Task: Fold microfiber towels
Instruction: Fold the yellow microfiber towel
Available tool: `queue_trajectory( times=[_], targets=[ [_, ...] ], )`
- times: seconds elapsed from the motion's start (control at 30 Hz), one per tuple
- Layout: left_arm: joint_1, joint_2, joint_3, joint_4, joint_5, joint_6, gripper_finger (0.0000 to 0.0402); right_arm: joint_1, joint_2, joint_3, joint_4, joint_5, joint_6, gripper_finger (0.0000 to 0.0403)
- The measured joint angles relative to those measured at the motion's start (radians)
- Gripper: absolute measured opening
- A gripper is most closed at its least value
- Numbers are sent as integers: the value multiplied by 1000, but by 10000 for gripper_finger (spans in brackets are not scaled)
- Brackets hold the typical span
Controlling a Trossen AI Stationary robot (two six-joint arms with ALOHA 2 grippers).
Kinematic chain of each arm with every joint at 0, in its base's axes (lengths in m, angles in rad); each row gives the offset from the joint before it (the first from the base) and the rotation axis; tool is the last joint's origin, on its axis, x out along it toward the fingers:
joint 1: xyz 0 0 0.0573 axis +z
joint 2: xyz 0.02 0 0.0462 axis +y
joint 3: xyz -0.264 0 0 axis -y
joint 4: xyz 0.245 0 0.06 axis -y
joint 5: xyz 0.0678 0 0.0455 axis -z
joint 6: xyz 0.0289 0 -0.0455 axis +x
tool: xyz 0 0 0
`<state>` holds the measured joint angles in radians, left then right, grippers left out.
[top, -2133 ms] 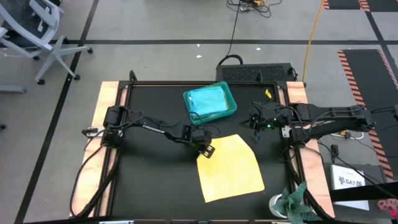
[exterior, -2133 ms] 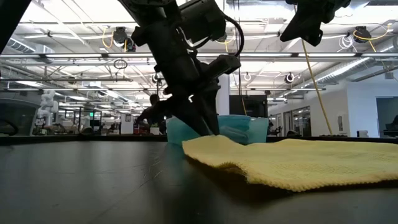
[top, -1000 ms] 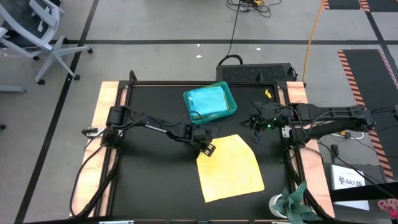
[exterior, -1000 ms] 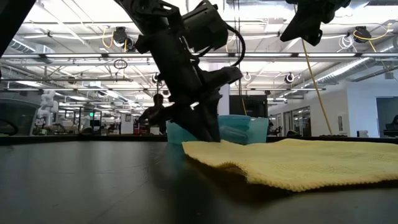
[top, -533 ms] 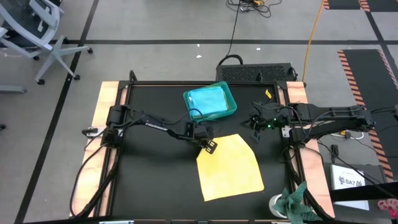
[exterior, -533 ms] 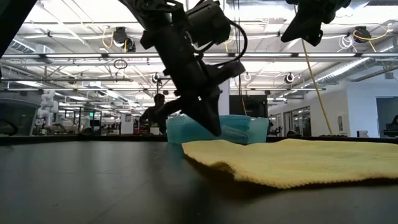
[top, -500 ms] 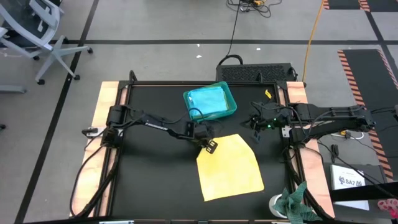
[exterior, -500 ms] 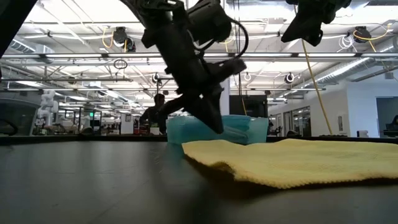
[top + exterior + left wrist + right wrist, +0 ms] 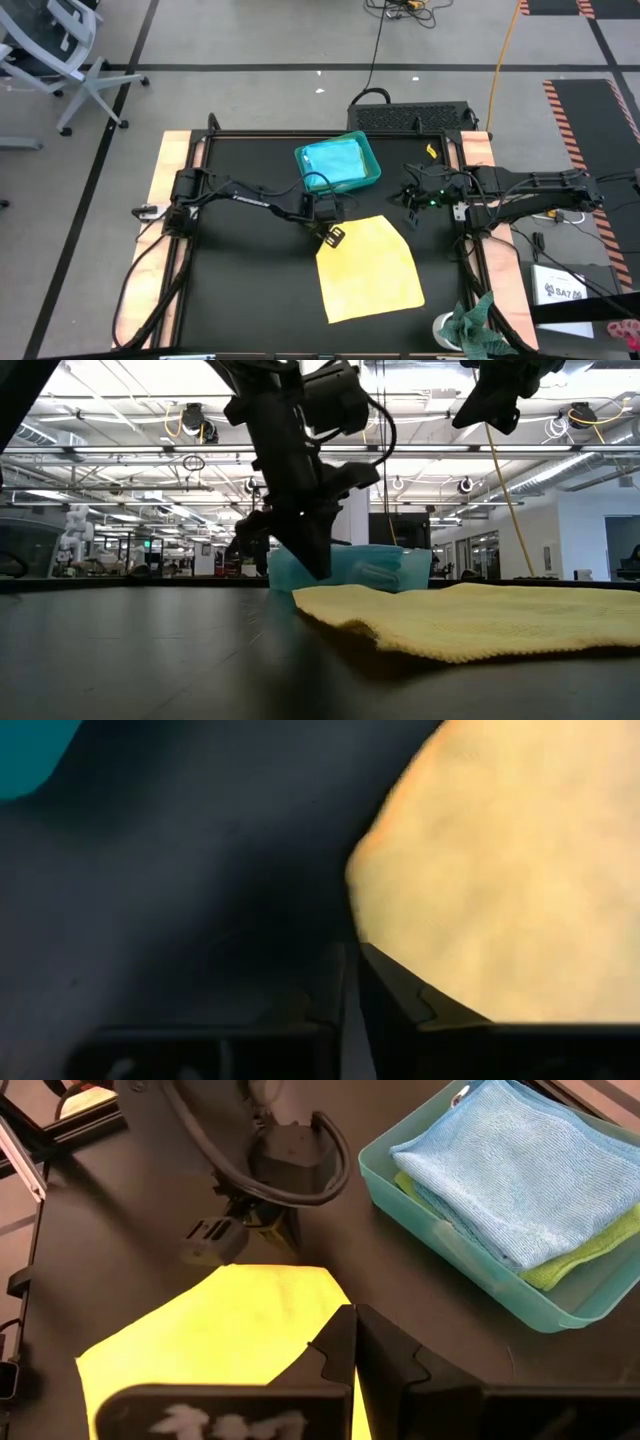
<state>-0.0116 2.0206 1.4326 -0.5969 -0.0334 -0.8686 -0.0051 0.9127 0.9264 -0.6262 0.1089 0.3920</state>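
A yellow microfiber towel [image 9: 370, 272] lies spread flat on the black table, right of centre. My left gripper [image 9: 330, 236] is shut and hangs just over the towel's far-left corner [image 9: 300, 1272], a little above the table [image 9: 316, 572]; nothing shows between its fingers [image 9: 352, 982]. A folded light blue towel [image 9: 520, 1170] lies on a lime green one [image 9: 590, 1245] in the teal tray [image 9: 372, 160] at the table's far side. My right gripper [image 9: 410, 212] is shut and waits raised at the right.
The tray stands close behind the left gripper. A mottled green-and-white rag [image 9: 475, 320] lies off the table's near right corner. Bare black table [image 9: 240, 290] stretches left of the yellow towel. Raised rails [image 9: 190, 200] frame the table.
My left gripper has shifted a little over the yellow towel's far-left corner and closed further. The towel has stayed on the table, and its raised near edge has sunk flatter.
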Motion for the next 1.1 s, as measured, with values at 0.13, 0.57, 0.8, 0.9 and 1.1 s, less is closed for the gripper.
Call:
queue_trajectory(
  times=[0.13, 0.57, 0.8, 0.9, 1.1],
  targets=[
    [8, 0, 0, -23, 18, 20, 37, 0, 0, 0, 0, 0, -2, 0],
    [-4, 0, 0, 25, 13, 19, 145, 0, 0, 0, 0, 0, -15, 0],
    [-3, 10, 0, 66, 32, -2, 205, 0, 0, 0, 0, 0, -15, 0],
    [-3, 36, -1, 72, 33, -4, 208, 0, 0, 0, 1, 0, -15, 0],
    [-2, 63, -1, 91, 57, -26, 201, 0, 0, -1, 0, 0, -15, 0]
  ],
)
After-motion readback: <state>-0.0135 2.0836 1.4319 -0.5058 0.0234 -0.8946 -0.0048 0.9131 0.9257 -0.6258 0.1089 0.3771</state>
